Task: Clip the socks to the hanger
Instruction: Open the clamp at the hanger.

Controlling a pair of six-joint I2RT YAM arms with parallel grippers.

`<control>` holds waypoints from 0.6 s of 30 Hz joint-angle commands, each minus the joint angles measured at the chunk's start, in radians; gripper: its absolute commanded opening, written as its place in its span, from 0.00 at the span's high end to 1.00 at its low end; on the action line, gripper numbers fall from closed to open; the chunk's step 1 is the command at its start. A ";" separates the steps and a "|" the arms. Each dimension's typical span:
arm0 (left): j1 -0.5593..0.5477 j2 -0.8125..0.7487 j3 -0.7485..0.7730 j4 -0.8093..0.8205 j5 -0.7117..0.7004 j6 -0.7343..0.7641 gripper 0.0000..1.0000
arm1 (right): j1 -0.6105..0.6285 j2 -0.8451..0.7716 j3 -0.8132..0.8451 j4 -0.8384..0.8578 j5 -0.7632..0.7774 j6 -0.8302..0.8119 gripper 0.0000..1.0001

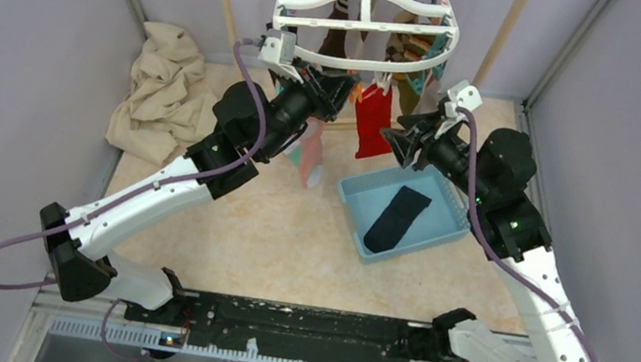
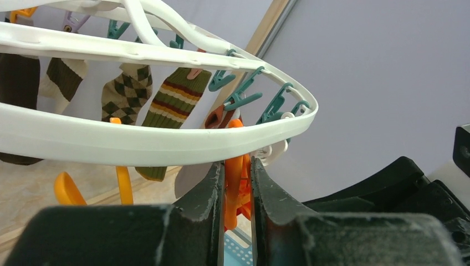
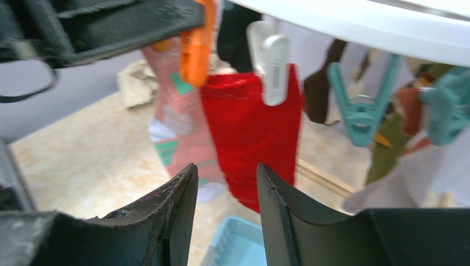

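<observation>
The white oval hanger [image 1: 366,12] hangs at the back, with orange and teal pegs along its rim [image 2: 138,141]. The red sock [image 1: 372,122] hangs from it on a white peg [image 3: 269,61]. It also shows in the right wrist view [image 3: 249,122]. My left gripper [image 1: 334,88] is up under the rim, shut on an orange peg [image 2: 235,172] just left of the red sock. My right gripper [image 3: 226,172] is open and empty, close in front of the red sock's lower half. The navy sock [image 1: 397,218] lies flat in the blue tray [image 1: 448,225].
A pink-teal patterned sock [image 3: 172,111] hangs left of the red one. Brown argyle and striped socks [image 2: 130,94] hang on the hanger's far side. A crumpled beige cloth [image 1: 164,88] lies at the back left. Wooden poles stand behind the hanger, and grey walls close in on both sides.
</observation>
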 commanded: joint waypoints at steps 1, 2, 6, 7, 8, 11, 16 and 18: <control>-0.004 -0.027 -0.007 0.036 0.042 -0.005 1.00 | -0.005 0.028 0.015 0.103 -0.218 0.116 0.56; -0.004 -0.028 -0.007 0.034 0.049 -0.005 1.00 | -0.004 0.038 0.017 0.121 -0.250 0.137 0.57; -0.003 -0.022 0.002 0.025 0.086 -0.005 1.00 | -0.004 0.065 0.037 0.182 -0.299 0.183 0.59; -0.003 -0.019 0.003 0.024 0.098 -0.007 1.00 | -0.004 0.072 0.045 0.185 -0.298 0.184 0.59; -0.003 -0.017 0.004 0.025 0.108 -0.011 1.00 | -0.004 0.080 0.054 0.187 -0.297 0.183 0.59; -0.003 -0.013 0.003 0.024 0.134 -0.015 1.00 | -0.004 0.104 0.081 0.188 -0.301 0.183 0.59; -0.003 -0.021 -0.018 0.043 0.178 -0.016 1.00 | -0.004 0.137 0.100 0.221 -0.311 0.204 0.60; -0.003 -0.023 -0.021 0.044 0.186 -0.018 1.00 | -0.004 0.148 0.110 0.228 -0.312 0.208 0.60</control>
